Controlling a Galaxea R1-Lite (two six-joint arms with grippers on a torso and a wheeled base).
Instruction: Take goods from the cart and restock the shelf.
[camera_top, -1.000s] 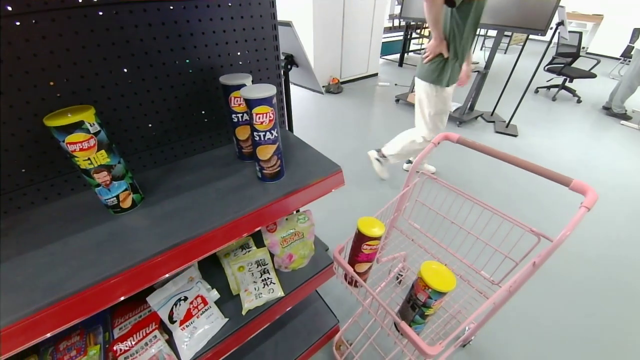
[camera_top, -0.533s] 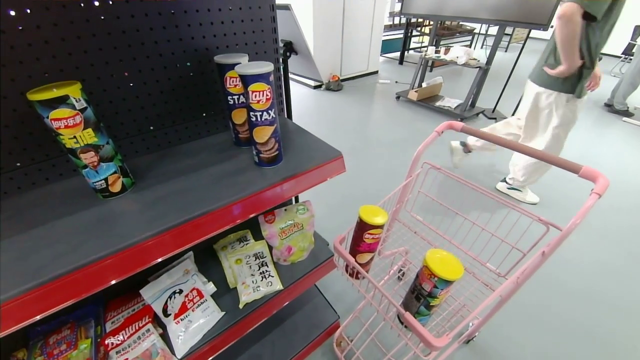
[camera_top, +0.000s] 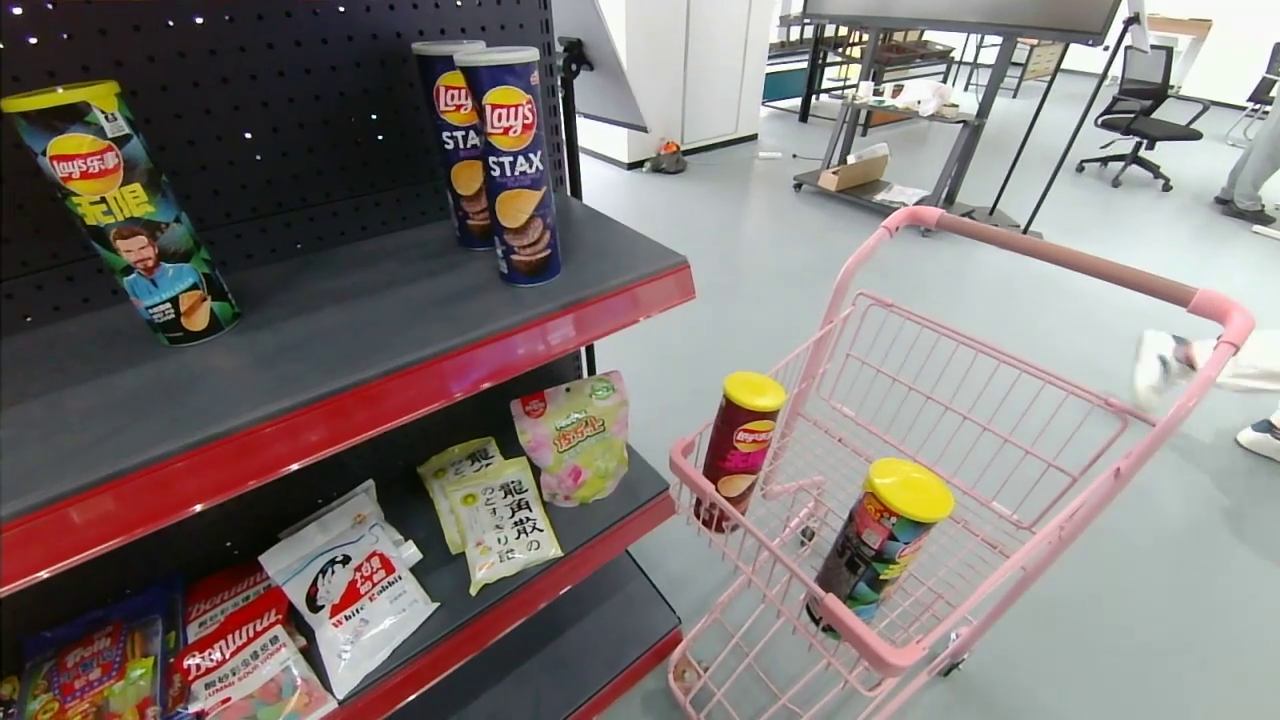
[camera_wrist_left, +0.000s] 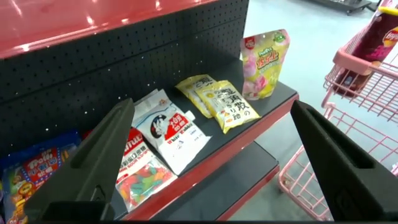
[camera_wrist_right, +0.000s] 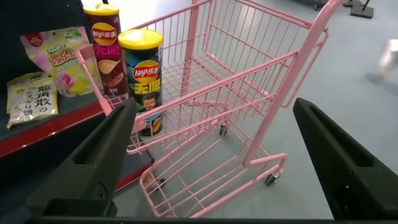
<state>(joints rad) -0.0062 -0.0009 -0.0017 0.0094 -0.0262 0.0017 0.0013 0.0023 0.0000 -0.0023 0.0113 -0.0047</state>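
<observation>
Maroon can (camera_top: 738, 450), dark can (camera_top: 880, 545) stand lid-up in cart (camera_top: 1050, 255), perhaps tilted; left gripper (camera_wrist_left: 211, 106), right gripper (camera_wrist_right: 212, 104) spread

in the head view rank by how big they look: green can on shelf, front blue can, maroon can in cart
green can, largest
front blue can, somewhat smaller
maroon can, smallest
Distance differs, so true sizes stay unsure.

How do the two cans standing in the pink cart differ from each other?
The maroon can has a dark red body; the black can has a dark body with many-coloured print. The maroon can stands in the corner of the cart nearest the shelf; the black can stands farther from the shelf, by the cart's near rim. Both are upright tubes with yellow lids.
</observation>
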